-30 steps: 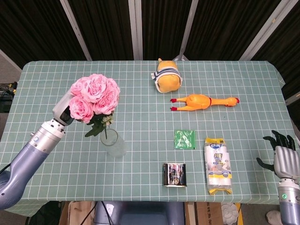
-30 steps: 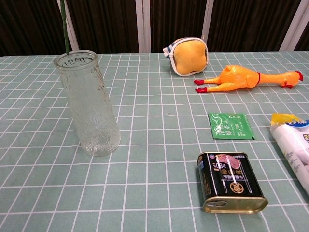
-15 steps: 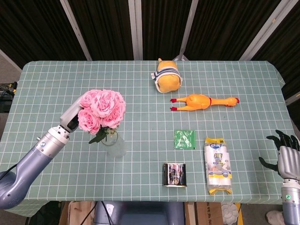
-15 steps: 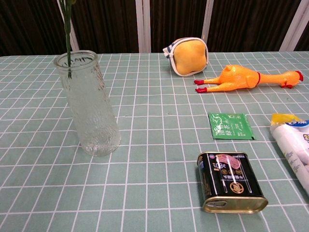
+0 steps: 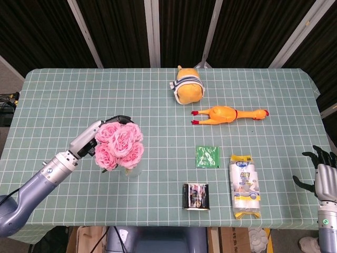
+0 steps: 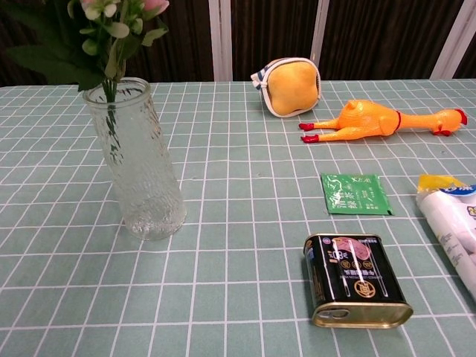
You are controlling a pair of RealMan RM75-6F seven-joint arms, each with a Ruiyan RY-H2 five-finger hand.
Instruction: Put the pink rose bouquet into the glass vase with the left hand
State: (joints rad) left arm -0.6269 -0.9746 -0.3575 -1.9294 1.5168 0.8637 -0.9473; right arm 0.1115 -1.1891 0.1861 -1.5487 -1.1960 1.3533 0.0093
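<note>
The pink rose bouquet stands over the glass vase, whose body is mostly hidden under the blossoms in the head view. In the chest view its green stem reaches partway down inside the vase, with leaves and buds above the rim. My left hand holds the bouquet from its left side, dark fingers curled behind the blossoms; the grip itself is hidden. My right hand hangs over the table's right end, fingers apart and holding nothing.
A yellow plush toy and an orange rubber chicken lie at the back. A green sachet, a dark tin can and a white-and-yellow pack sit right of the vase.
My left hand has lowered the bouquet and shifted it right over the vase. The stem has gone from above the rim to down inside the glass. The right hand barely moved.
</note>
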